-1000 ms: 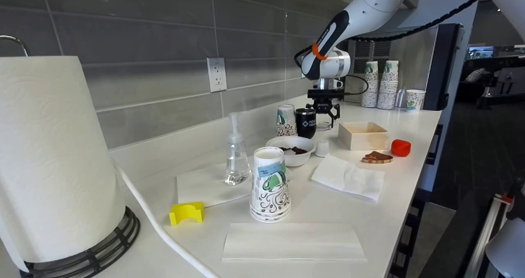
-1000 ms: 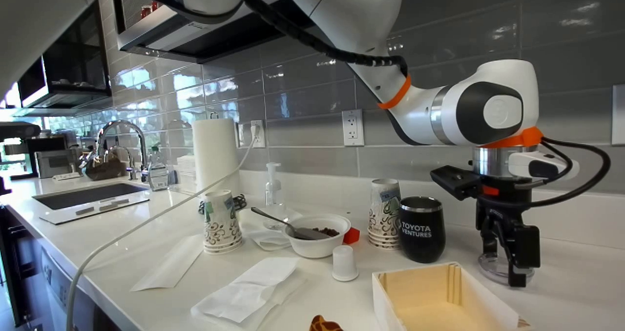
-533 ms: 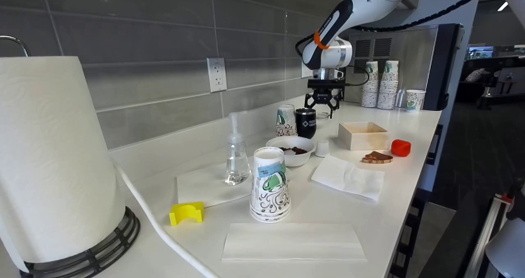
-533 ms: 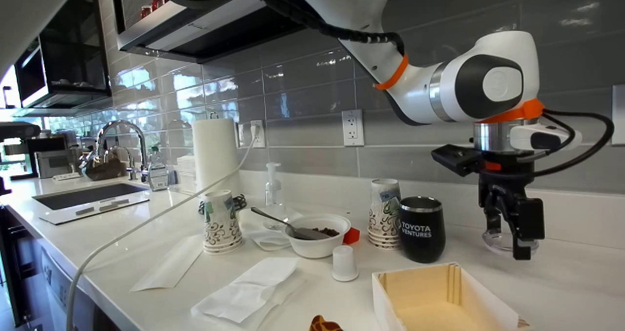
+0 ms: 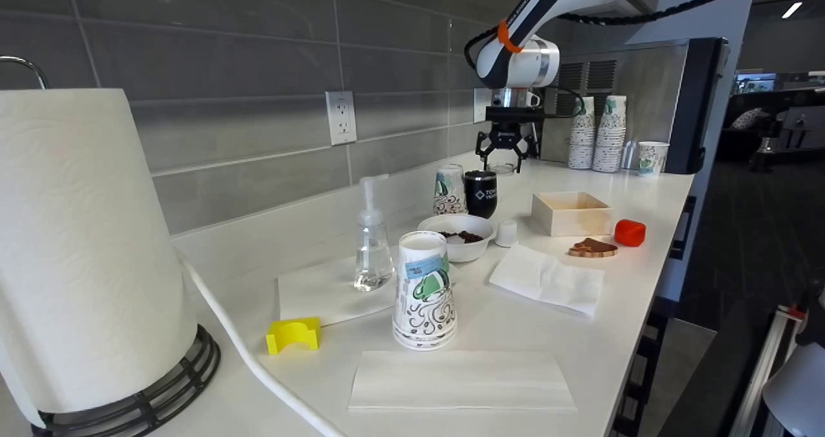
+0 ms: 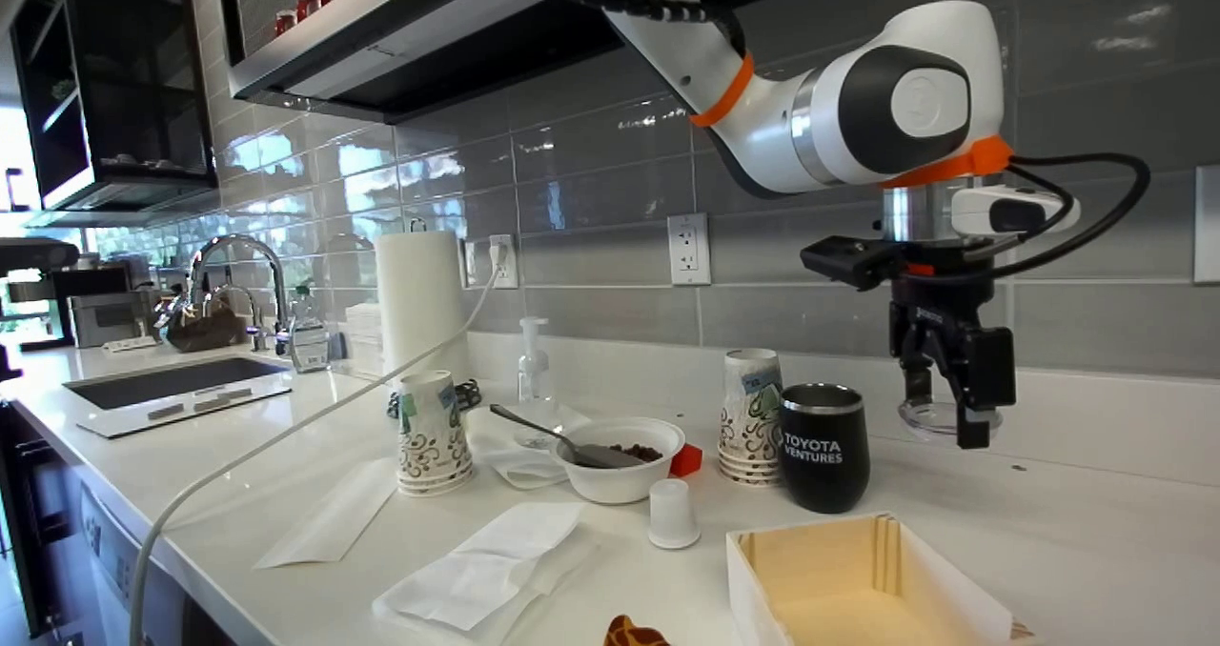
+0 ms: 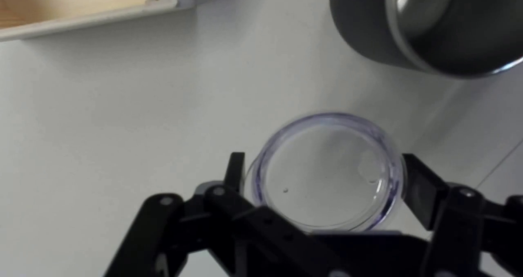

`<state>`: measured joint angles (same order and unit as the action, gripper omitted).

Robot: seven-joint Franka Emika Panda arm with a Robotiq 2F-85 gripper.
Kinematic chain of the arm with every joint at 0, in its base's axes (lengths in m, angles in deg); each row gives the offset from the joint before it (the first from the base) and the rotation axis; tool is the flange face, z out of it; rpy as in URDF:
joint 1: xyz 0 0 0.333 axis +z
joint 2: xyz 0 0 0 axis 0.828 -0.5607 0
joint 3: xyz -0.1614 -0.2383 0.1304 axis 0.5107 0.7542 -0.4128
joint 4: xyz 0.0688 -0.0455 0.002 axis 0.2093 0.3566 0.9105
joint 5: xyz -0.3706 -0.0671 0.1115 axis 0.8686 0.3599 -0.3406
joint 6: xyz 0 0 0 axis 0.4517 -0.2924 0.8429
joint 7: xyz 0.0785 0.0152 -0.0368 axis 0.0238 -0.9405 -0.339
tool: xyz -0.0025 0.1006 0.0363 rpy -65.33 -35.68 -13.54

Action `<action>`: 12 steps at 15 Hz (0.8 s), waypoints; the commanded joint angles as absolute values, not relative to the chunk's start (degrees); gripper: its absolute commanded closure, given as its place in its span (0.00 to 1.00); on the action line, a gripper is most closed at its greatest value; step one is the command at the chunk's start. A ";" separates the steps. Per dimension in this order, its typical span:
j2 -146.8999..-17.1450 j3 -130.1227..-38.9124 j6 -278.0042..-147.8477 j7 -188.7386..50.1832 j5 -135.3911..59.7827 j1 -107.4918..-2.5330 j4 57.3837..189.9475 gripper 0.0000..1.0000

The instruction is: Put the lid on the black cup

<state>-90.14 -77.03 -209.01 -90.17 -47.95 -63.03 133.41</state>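
Fingers (image 7: 425,195) of the gripper (image 7: 327,181) bracket 2 opposite edges of a clear lid (image 7: 327,166) above a white counter (image 6: 1096,551), parted just as far as the lid is wide and, we judge, holding it firmly by the rim. We read purpose in that sideways grip: with the flat face bare between the fingers, the lid hangs near level and its underside is free to settle onto a cup. The black cup (image 6: 823,455), lettered "Toyota Ventures," stands upright and uncovered on the counter, near the lid but apart from it, its mouth up as capping requires. We see a stack of paper cups (image 6: 750,427) just beside it, on the side away from the gripper; whether they touch, we cannot tell. A wooden box (image 5: 583,222) sits near the cup too, though in the wrist view nothing stands between cup and lid. With the lid not yet over the rim, we expect the next move to run sideways until the 2 line up, then down; the neighboring stack could crowd a fingertip, and an off-center drop could leave the lid tilted.
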 commanded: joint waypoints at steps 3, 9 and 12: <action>-79.91 -77.33 -210.16 -88.41 -45.47 -61.39 142.84 0.33; -73.91 -78.91 -209.04 -86.82 -43.11 -60.45 147.88 0.33; -72.98 -80.21 -208.54 -87.41 -41.03 -59.56 148.79 0.33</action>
<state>-75.91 -79.35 -208.98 -87.37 -43.42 -60.54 146.04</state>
